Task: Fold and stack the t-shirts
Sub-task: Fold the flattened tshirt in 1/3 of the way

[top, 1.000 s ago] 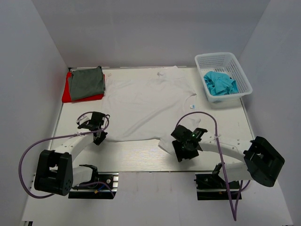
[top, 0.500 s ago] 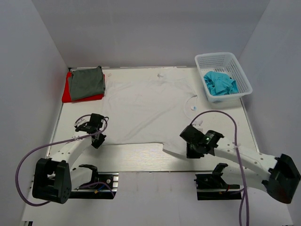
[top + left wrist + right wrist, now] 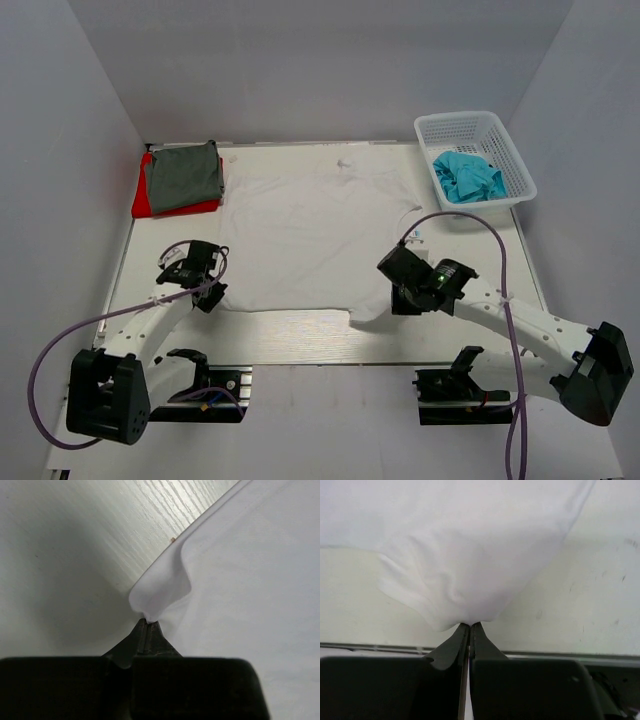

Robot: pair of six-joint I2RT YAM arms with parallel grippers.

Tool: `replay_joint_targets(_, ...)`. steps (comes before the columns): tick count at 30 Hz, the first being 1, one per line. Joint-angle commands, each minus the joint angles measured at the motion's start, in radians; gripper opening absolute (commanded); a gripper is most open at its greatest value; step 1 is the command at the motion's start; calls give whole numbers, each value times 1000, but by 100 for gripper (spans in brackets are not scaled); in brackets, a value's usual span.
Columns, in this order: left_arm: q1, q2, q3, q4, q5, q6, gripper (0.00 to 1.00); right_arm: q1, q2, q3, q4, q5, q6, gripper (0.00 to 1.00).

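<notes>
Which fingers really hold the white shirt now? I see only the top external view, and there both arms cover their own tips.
Observer: In the left wrist view, the left fingers are shut on a small peak of the white t-shirt, right at its edge.
Operator: And the right side?
Observer: In the right wrist view, the right fingers are shut too, pinching a bunched fold of the same shirt.
Operator: How does the cloth lie at the left pinch?
Observer: The left wrist view shows the edge folding over into a peak at the tips, with bare table beside it.
</notes>
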Motion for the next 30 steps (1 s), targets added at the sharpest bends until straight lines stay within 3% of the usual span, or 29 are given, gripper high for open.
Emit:
replay_joint_targets(1,7,58,55,66,38,32,0,-29,0,79,79,87,-63,0)
replay_joint_targets(11,39,210,232,35,-8,30,0,-191,123,200,178,142,-191,0)
replay_joint_targets(19,119,314,359,45,-44,44,0,-339,281,302,336,32,-334,0)
replay_joint_targets(30,128,607,597,121,9,98,0,-476,477,433,443,-56,-472,0)
